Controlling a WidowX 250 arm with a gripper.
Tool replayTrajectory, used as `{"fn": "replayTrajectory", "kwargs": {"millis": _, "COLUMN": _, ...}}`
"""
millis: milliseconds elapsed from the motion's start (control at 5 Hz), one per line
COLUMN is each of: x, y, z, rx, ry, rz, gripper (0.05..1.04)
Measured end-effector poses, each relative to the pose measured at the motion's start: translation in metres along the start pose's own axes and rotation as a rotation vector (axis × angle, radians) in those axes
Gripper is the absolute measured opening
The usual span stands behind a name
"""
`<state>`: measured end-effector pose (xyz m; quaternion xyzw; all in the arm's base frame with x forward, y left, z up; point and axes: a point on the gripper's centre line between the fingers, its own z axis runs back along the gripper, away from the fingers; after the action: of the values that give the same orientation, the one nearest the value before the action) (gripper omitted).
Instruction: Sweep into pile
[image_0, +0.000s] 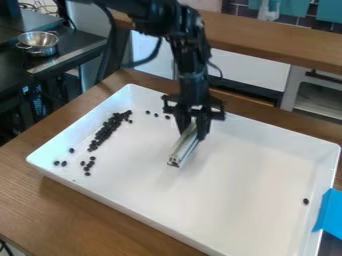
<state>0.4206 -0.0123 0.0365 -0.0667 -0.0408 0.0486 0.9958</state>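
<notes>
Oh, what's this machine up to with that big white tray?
A black robot arm has a pale bar in its gripper, over the white tray on a wooden table. The job is to sweep the small dark pieces into a pile. Most lie in a long streak toward the tray's left side in the picture, with several scattered nearby and one alone at the far right.

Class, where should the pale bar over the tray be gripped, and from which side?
Probably best near the upper end of the bar, from above, jaws across its narrow width, much as the gripper has it: it is long, slim and slanted, which leaves the lower end free.
</notes>
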Motion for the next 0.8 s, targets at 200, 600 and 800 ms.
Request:
{"fn": "replayTrajectory", "kwargs": {"millis": 200, "x": 0.013, "y": -0.003, "z": -0.014, "rx": 0.030, "ry": -0.005, "rz": 0.017, "gripper": 0.380}}
{"fn": "replayTrajectory", "kwargs": {"millis": 600, "x": 0.040, "y": 0.011, "z": -0.015, "rx": 0.048, "ry": -0.032, "rz": 0.050, "gripper": 0.380}}
{"fn": "replayTrajectory", "kwargs": {"millis": 800, "x": 0.046, "y": 0.037, "z": -0.006, "rx": 0.054, "ry": -0.050, "rz": 0.085, "gripper": 0.380}}
